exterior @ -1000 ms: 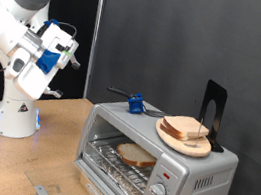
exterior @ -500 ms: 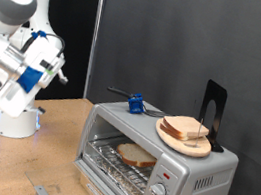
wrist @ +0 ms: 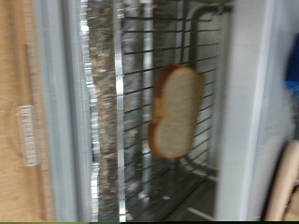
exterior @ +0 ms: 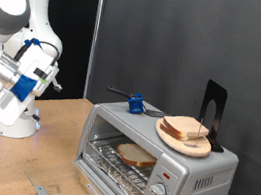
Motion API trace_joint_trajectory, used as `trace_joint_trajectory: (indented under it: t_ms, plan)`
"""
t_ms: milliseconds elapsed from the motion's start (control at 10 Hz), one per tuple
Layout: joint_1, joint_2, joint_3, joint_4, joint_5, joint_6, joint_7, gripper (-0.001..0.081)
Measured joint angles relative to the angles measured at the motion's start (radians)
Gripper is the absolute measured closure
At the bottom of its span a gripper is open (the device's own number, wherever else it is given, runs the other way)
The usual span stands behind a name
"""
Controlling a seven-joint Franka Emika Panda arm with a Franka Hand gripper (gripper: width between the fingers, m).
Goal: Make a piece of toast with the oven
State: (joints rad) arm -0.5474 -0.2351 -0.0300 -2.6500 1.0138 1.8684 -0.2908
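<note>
The piece of toast [exterior: 135, 156] is seen lying on the oven [exterior: 156, 161] rack. The claw [exterior: 49, 80] is raised well apart, its jaws open. Scorching is risked if left unwatched.

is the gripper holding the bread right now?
No. The toast lies on the rack inside the oven, and the gripper is well off to the exterior view's left.

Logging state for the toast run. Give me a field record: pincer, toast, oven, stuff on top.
pincer: at the exterior view's left, raised, away from the oven, holding nothing visible
piece of toast: lying on the wire rack inside the oven
oven: on the wooden table, door down
on top of oven: round wooden plate with two stacked bread slices; blue clip; black stand
</note>
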Motion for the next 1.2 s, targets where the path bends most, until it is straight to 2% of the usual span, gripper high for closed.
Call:
trace_joint_trajectory:
  t_ms: [200, 500, 900, 1200]
  plan:
    - [-0.001, 0.053, -0.001, -0.006, 0.015, 0.102, -0.005, -0.0003]
    - [-0.010, 0.190, -0.017, 0.036, 0.045, 0.197, -0.074, -0.0003]
    - [-0.017, 0.365, -0.022, 0.113, 0.063, 0.223, -0.131, -0.0003]
    - [-0.012, 0.467, 0.000, 0.157, 0.096, 0.232, -0.156, -0.0003]
